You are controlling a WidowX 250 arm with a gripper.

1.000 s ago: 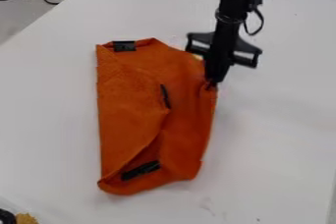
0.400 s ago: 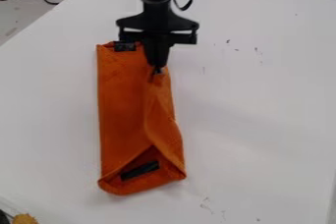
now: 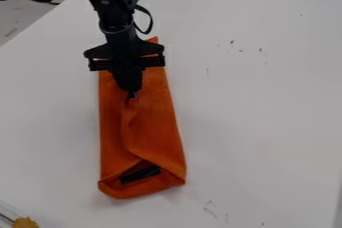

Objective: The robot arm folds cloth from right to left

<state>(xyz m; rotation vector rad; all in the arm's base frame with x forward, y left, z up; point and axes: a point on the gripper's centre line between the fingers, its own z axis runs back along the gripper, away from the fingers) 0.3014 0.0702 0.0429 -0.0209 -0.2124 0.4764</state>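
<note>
— A smooth white table (image 3: 257, 122) holds a long orange fabric cloth (image 3: 155, 122), lying left of centre. How far along is the fold?
— Well advanced, it appears: the right side lies over toward the left. Settling the raised flap and letting go remain.
— And the claw?
— The black two-finger gripper (image 3: 132, 95), above the cloth's upper half, pinches the flap's edge between its tips.
— Changes since the previous frame?
— The pinched edge sits farther left; a dark rectangular patch (image 3: 140, 174) remains exposed near the bottom.
</note>
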